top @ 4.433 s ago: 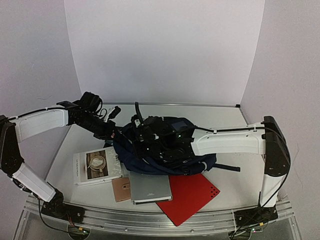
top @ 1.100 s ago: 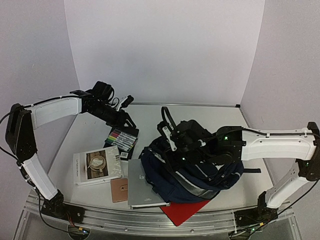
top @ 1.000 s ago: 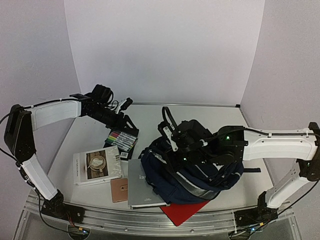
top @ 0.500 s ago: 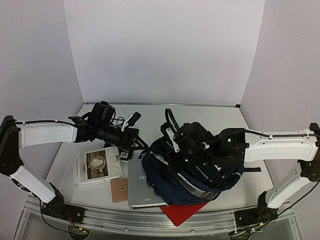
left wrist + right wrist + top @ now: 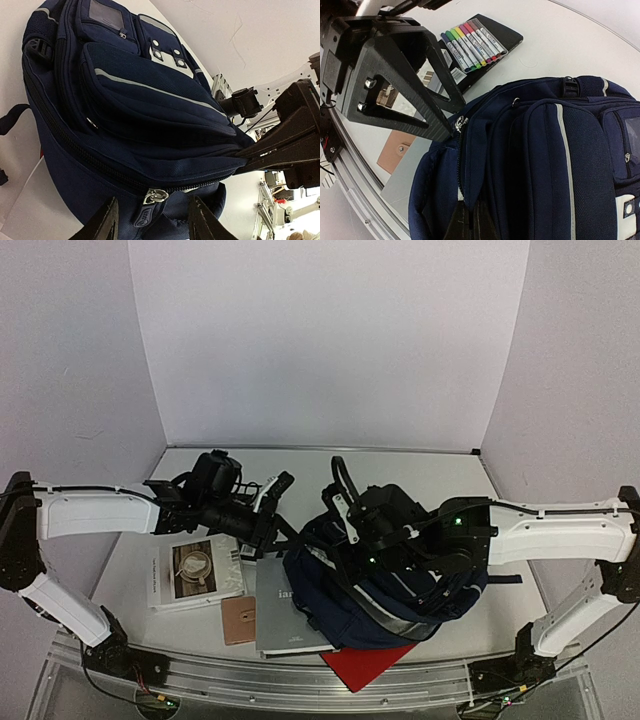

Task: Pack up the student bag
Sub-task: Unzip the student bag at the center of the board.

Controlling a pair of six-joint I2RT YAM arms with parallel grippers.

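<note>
top external: high, looking down; wrist views: close, facing each other — both share the student bag (image 5: 150, 115)

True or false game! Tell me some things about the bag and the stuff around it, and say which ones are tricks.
1. The bag is dark blue. True.
2. The markers are inside the bag. False: they lie on the table beside it.
3. The left jaws stand open on either side of the zipper pull. True.
4. The red folder lies on top of the bag. False: it pokes out from under the bag.
5. The right jaws are shut on the bag. True.
</note>
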